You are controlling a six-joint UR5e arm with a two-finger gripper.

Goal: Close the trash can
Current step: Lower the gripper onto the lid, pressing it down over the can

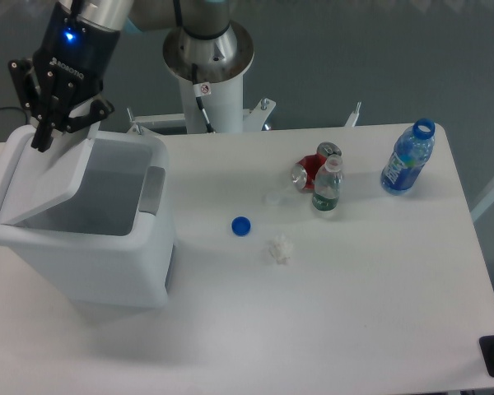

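The trash can [86, 247] fills the left side of the frame, a large white plastic bin with rounded corners and smooth, slightly glossy walls, standing on the white table [354, 313]. Its flat white lid [45, 177] tilts halfway over the opening, hinged along the left rim, and a grey latch tab [152, 191] sits on the right rim. At upper left the gripper [64, 127], black and angular (a blue light glows on its body), has its two fingers nearly closed, their tips against the raised far edge of the lid; it grasps nothing. Right of centre lie a small round blue cap [241, 225] and a crumpled white scrap [281, 248].
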